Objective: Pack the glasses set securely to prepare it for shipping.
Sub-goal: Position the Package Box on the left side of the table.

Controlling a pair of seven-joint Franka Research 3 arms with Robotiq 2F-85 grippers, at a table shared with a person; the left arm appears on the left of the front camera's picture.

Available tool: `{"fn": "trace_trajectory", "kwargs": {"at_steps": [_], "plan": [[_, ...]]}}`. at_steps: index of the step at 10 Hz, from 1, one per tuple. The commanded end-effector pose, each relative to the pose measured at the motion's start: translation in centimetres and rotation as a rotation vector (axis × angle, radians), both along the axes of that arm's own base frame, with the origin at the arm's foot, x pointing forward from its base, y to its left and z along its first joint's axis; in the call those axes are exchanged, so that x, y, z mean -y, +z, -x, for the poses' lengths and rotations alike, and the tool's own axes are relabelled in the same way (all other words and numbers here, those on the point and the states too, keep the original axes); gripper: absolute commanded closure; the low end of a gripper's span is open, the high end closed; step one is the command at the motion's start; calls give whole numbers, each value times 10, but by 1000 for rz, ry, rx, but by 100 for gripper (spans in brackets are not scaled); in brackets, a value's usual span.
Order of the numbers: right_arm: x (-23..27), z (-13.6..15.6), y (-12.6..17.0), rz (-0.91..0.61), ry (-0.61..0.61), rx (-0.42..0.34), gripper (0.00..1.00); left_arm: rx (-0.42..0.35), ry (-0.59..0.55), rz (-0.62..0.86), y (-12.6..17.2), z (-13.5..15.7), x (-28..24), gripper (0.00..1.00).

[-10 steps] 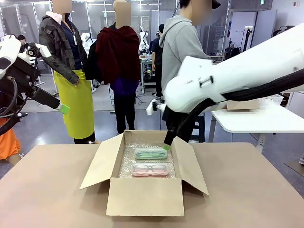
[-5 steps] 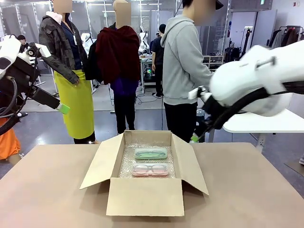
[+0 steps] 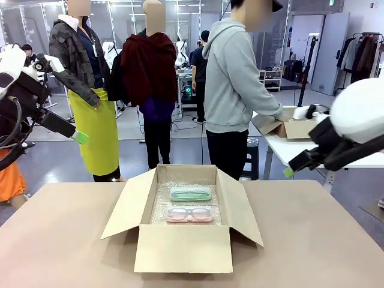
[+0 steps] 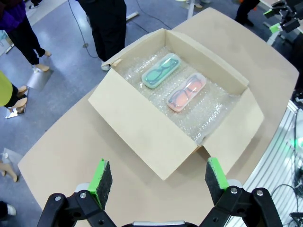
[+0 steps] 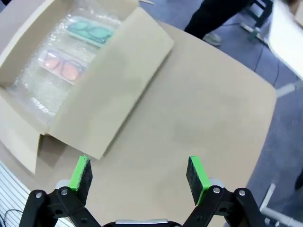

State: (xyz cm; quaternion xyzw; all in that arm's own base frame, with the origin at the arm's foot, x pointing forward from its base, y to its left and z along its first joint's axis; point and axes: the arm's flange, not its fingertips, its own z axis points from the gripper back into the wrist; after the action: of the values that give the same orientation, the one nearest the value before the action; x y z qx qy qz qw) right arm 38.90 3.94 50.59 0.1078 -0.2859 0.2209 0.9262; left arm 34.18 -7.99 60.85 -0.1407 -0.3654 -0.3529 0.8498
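The mint green glasses case (image 3: 190,194) and the pale pink glasses case (image 3: 189,214) lie side by side on bubble wrap inside the open cardboard box (image 3: 183,248), mint farther back. The left wrist view looks down on the mint case (image 4: 161,71), the pink case (image 4: 186,92) and the box (image 4: 142,123). Both cases, mint (image 5: 90,31) and pink (image 5: 61,66), sit at the upper left of the right wrist view. My left gripper (image 3: 78,137) hangs high at the far left, open (image 4: 157,177) and empty. My right gripper (image 3: 288,172) is above the table's right side, open (image 5: 138,172) and empty.
All four box flaps stand open, the side flaps splayed outward. A person in a grey hoodie (image 3: 234,78) stands behind the table, handling another cardboard box (image 3: 288,127) on a white table. Bare tabletop (image 3: 312,240) surrounds the box.
My right arm has pulled back from above the mint case, moving right and away from the box. The left arm and both cases have stayed put.
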Motion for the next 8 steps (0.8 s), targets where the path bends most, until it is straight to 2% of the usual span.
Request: {"fn": "trace_trajectory", "kwargs": {"at_steps": [1,3,4,8], "plan": [[22,17,9,-23,-94,-21,0,-1,-12,17,1,0,-1,0],[23,12,1,-11,-111,-70,0,-1,-12,17,1,0,-1,0],[31,10,7,-20,-72,-8,0,-1,-12,17,1,0,-1,0],[31,10,7,-20,-72,-8,0,-1,-12,17,1,0,-1,0]]}}
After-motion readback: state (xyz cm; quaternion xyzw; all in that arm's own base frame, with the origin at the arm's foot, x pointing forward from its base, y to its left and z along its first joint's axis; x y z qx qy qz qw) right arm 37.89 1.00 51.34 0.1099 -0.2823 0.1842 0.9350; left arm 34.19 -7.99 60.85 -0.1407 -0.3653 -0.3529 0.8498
